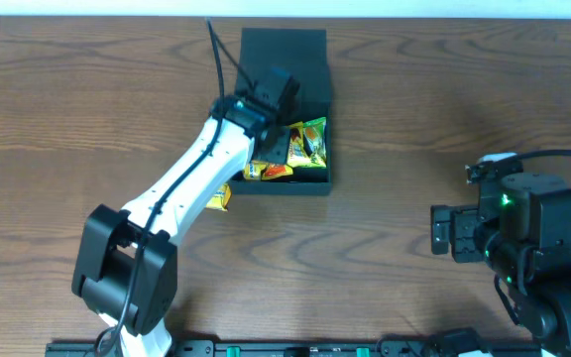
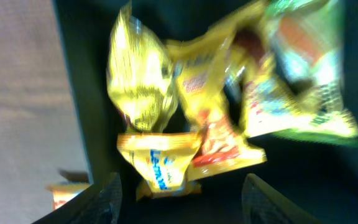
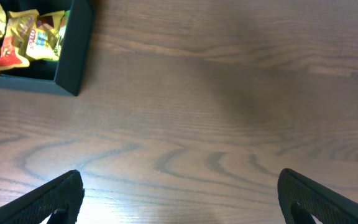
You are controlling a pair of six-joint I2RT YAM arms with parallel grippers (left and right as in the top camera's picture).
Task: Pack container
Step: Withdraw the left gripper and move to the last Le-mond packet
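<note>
We are looking down at the container (image 1: 287,185), which is sitting open on the wooden table (image 1: 87,89) in the upper middle of the overhead frame, its flap lid (image 1: 284,50) lying back flat toward the top edge. The left arm (image 1: 191,174) is reaching diagonally up from the lower left, and the left gripper (image 2: 182,196) is hanging over the box's open interior. In its wrist view we are seeing both fingers (image 2: 107,196) standing spread at the bottom of the frame with nothing pinched between them. Inside the box several snack packets are lying jumbled together: a crinkled yellow foil packet (image 2: 140,81) at the upper left of the wrist frame, a yellow packet with blue lettering (image 2: 160,163) just below it, an orange-red packet (image 2: 215,140) touching that one at centre, and a green-edged packet (image 2: 300,81) at the upper right, though blur is hiding their details. One more yellow packet (image 1: 219,198) is lying outside on the table, just beside the box's lower left corner and partly under the arm. The right gripper (image 1: 442,230) is hovering at the lower right of the overhead frame, well apart from the box. Its wrist view is showing its fingers (image 3: 51,199) spread wide over the wood, gripping nothing, with the container's corner showing at the upper left.
</note>
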